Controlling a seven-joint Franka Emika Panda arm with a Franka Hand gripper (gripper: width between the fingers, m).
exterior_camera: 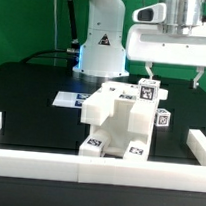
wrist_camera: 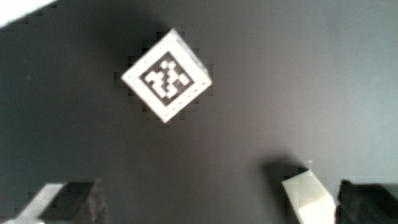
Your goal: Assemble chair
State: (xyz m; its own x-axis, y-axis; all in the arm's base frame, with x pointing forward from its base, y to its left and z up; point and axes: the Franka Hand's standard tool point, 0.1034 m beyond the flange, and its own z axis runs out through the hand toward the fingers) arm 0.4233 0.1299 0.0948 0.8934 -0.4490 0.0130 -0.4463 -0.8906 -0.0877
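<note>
One spread tool [exterior_camera: 150,75] hovers above the table behind the chair [exterior_camera: 122,121], the border wall [exterior_camera: 96,169] in front.

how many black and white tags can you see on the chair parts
About 6 on the chair: three on top near the gripper, one on the exterior view's right side, two low in front. Others may be hidden behind.

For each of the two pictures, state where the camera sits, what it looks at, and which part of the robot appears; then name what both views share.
Exterior view: off the arm, low and level, looking over the white border wall at the chair, robot base and hand.
Wrist view: on the wrist, facing the black table and one tag; fingertips show.
Shared: hand and table.
</note>
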